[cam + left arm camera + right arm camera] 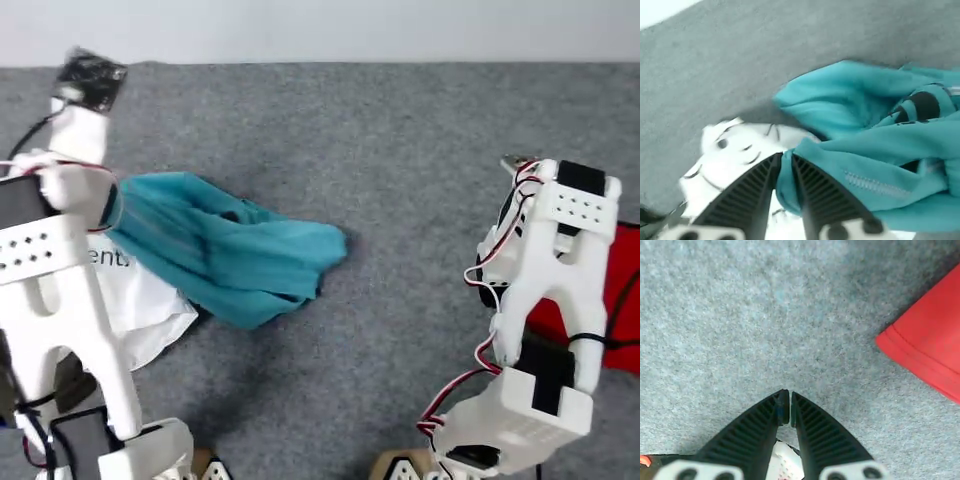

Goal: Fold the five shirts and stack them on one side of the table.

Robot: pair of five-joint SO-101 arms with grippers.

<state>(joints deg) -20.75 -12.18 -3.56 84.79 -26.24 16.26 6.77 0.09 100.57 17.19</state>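
Closest to the overhead camera are the two white arms; the left arm [62, 290] rises from 7 o'clock and the right arm [550, 300] from 5 o'clock, both over a grey, felt-like table [400, 150].

At the wrist, the left gripper [784, 161] has its black ribbed fingers [747, 192] nearly pressed together, pinching a folded edge of the teal shirt [880, 150] between them; the cloth bunches out on both sides of the tips; under gripper and teal cloth lies the white shirt [732, 155], with dark printed marks on it.

From overhead, the teal shirt [230, 250] is a crumpled, unfolded heap at about 9 o'clock from the table's middle, one end at the left arm and the other tapering toward the centre; a dark patch shows in its folds; its 8 o'clock edge overlaps the white shirt [145, 305], which spreads flat and rumpled beside the left arm's base.

The right gripper [786, 402] has its fingers closed tip to tip with nothing between them; it hangs over bare grey table; a hemmed corner of the red shirt [935, 345] lies near it, not touching.

Overhead, the red shirt [622, 290] sits at 3 o'clock, at the table's edge, partly hidden behind the right arm; it is well apart from the teal and white shirts; whether it is folded I cannot tell.
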